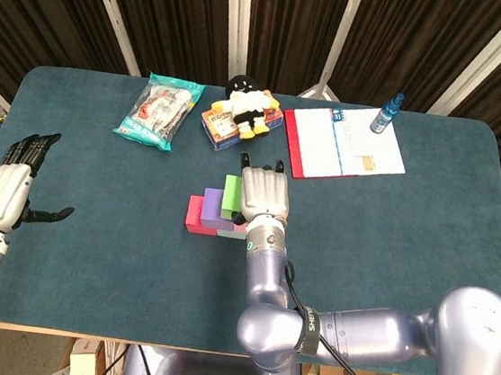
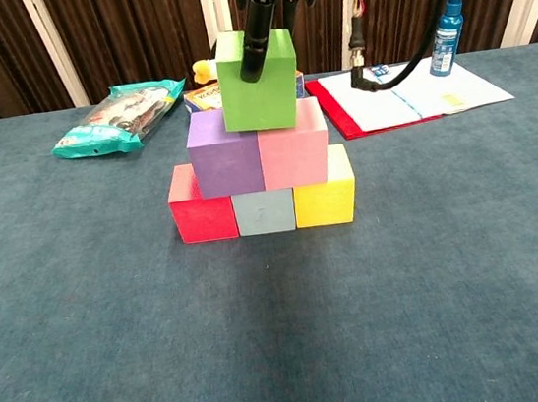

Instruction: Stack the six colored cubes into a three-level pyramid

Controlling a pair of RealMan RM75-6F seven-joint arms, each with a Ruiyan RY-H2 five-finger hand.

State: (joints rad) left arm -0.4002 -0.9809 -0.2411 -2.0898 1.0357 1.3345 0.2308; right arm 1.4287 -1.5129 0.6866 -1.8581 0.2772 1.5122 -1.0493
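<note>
Red [image 2: 201, 213], grey-blue [image 2: 264, 212] and yellow [image 2: 326, 199] cubes form a row on the table. On them stand a purple cube [image 2: 223, 154] and a pink cube [image 2: 294, 148]. My right hand [image 1: 262, 195] holds the green cube [image 2: 257, 81] from above, over the seam of purple and pink; whether it rests on them I cannot tell. A dark finger [image 2: 255, 34] crosses its front face. In the head view the green cube [image 1: 229, 197] shows left of the hand. My left hand [image 1: 4, 189] hovers open at the table's left edge.
At the back lie a snack bag [image 1: 157, 110], a small box [image 1: 221, 126] with a plush toy [image 1: 244, 103], an open red folder [image 1: 341, 144] and a blue spray bottle [image 2: 446, 21]. A black cable [image 2: 393, 76] hangs from the right arm over the folder.
</note>
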